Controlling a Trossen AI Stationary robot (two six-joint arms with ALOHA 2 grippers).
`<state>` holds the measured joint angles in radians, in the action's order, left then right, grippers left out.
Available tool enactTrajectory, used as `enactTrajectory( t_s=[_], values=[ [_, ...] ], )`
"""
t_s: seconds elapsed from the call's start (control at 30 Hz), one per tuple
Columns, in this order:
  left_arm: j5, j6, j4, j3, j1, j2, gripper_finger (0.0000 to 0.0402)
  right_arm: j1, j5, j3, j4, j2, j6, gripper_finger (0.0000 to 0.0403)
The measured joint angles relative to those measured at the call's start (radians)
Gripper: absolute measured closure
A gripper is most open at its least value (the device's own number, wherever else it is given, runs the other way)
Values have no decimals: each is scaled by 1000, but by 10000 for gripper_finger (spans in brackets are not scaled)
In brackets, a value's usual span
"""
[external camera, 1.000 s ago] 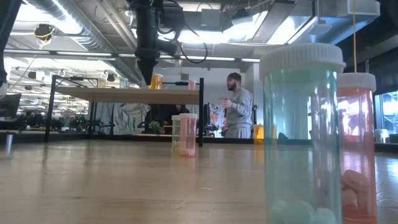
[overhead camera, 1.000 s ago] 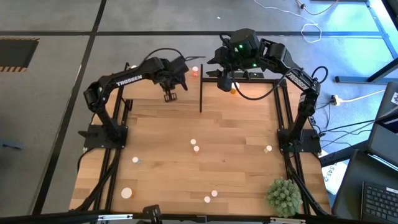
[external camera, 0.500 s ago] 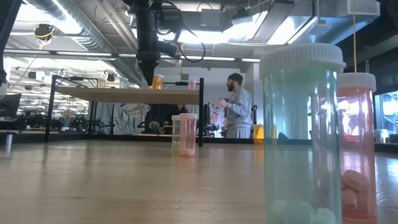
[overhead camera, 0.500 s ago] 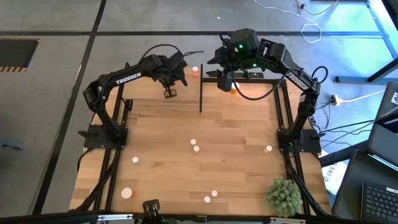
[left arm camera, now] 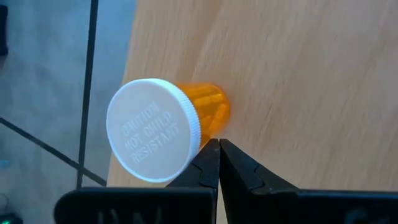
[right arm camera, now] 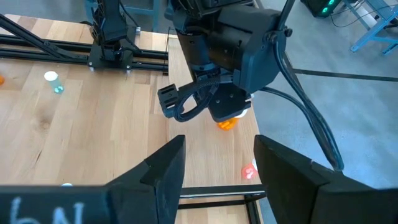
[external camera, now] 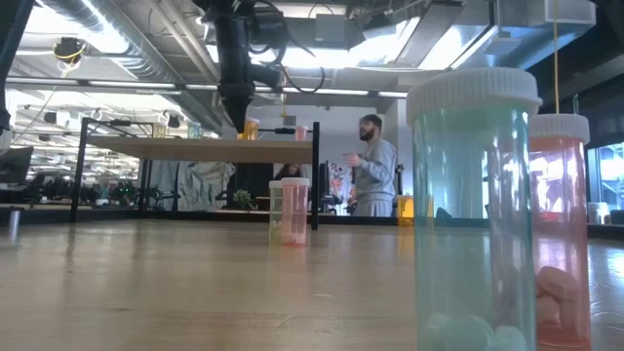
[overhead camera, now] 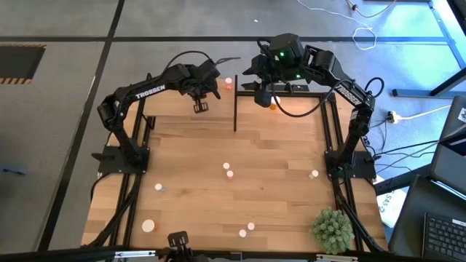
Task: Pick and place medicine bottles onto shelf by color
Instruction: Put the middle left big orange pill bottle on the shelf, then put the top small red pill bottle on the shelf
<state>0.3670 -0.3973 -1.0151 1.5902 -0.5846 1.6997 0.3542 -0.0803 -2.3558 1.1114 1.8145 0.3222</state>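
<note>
Medicine bottles lie scattered over the table (overhead camera: 277, 156) in the high view, a white-capped pair (overhead camera: 228, 170) near its middle; the left gripper (overhead camera: 200, 107) hangs over the shelf (overhead camera: 298, 105) at the far edge, the right gripper off to the right of the shelf's end. Low view: a pale green bottle (external camera: 472, 210) and a reddish one (external camera: 560, 229) stand close up. Left wrist view: pressed-together fingers (left arm camera: 208, 165) beside an orange bottle (left arm camera: 163, 134) on the shelf. Right wrist view: spread fingers (right arm camera: 166, 167), nothing between.
</note>
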Motion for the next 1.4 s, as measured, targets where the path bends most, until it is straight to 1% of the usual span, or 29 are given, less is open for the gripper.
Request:
enactTrajectory(
  t_s=[0.3, 0.53, 0.83, 1.13, 1.4],
  values=[
    [19, 7, -4, -1, 4, -10, 401, 0, 0, 0, 0, 0, 0, 210],
    [61, 28, -38, 0, 29, -76, 402, 0, 0, 0, 0, 0, 0, 210],
    [70, 89, -62, 0, 93, -188, 402, 0, 0, 0, 0, 0, 0, 210],
    [69, 242, -194, 0, 199, -319, 402, 0, 0, 0, 0, 0, 0, 210],
    [18, 497, -394, 0, 304, -401, 402, 0, 0, 0, 0, 0, 0, 210]
  ],
)
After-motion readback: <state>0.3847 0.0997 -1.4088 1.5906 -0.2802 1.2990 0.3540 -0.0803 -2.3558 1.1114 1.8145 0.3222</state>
